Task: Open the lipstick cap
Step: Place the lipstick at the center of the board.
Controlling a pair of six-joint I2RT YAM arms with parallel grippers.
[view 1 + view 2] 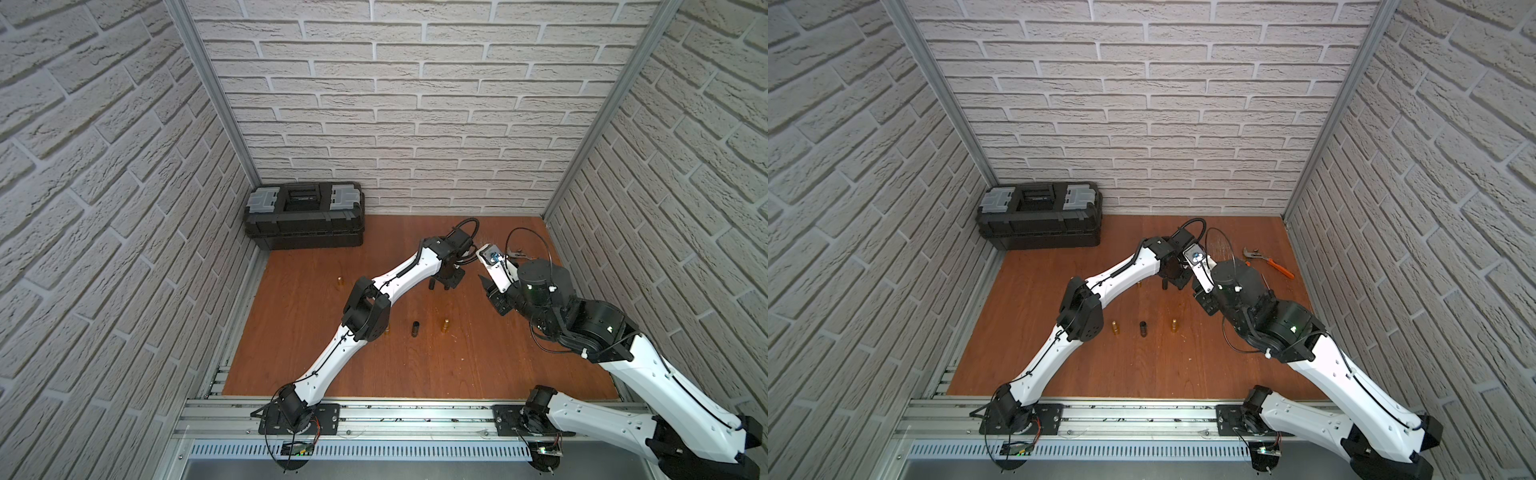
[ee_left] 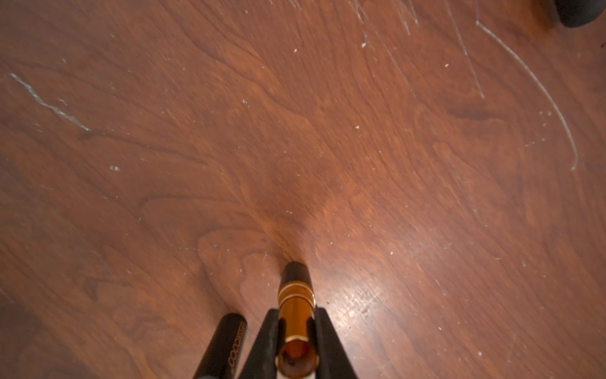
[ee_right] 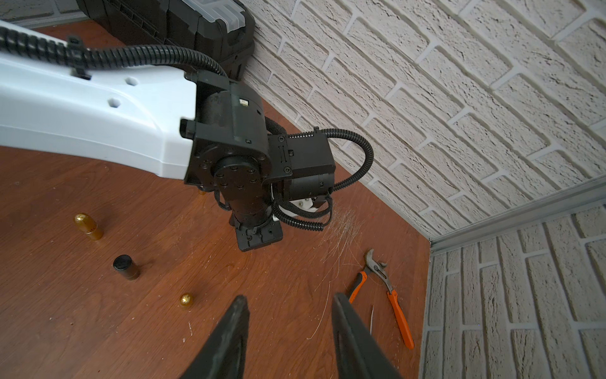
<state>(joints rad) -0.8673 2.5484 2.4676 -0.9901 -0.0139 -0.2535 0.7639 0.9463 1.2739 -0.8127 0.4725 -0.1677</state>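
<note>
In the left wrist view my left gripper (image 2: 297, 311) is shut on a gold lipstick (image 2: 296, 295). The lipstick stands upright, its black base on the wooden table and its open top facing the camera. A black cap (image 2: 226, 343) with gold lettering stands apart from the lipstick, right beside one finger. Both top views show this gripper (image 1: 448, 284) pointing down at mid-table with the cap (image 1: 432, 284) beside it. My right gripper (image 3: 290, 298) hangs open and empty a little to the right, above the table, and shows in a top view too (image 1: 1197, 286).
Gold lipsticks (image 1: 1173, 325) (image 1: 1115, 327) and a black tube (image 1: 1143, 328) stand nearer the front. Another gold one (image 1: 340, 281) stands to the left. A black toolbox (image 1: 305, 216) fills the back left corner. Orange-handled pliers (image 3: 383, 288) lie by the right wall.
</note>
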